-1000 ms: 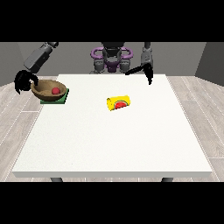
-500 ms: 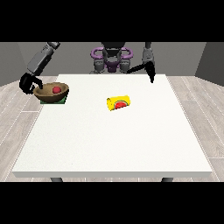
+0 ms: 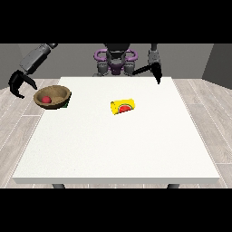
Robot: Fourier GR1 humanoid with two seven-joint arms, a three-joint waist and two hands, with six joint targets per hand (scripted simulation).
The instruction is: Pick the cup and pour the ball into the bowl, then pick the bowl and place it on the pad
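Nearest to us on the white table [image 3: 118, 145], we see the yellow cup [image 3: 123, 107] lying on its side near the middle, with a red and green picture on its wall; we read no writing on it. Further back at the table's left edge sits the brown wooden bowl [image 3: 53, 96] with the red ball [image 3: 45, 99] inside, a green pad [image 3: 66, 103] peeking from beneath it. Just beyond the edge, the hand at the view's left [image 3: 19, 83] hangs with fingers spread, holding nothing. The hand at the view's right [image 3: 157, 74] points downward over the far edge, fingers straight.
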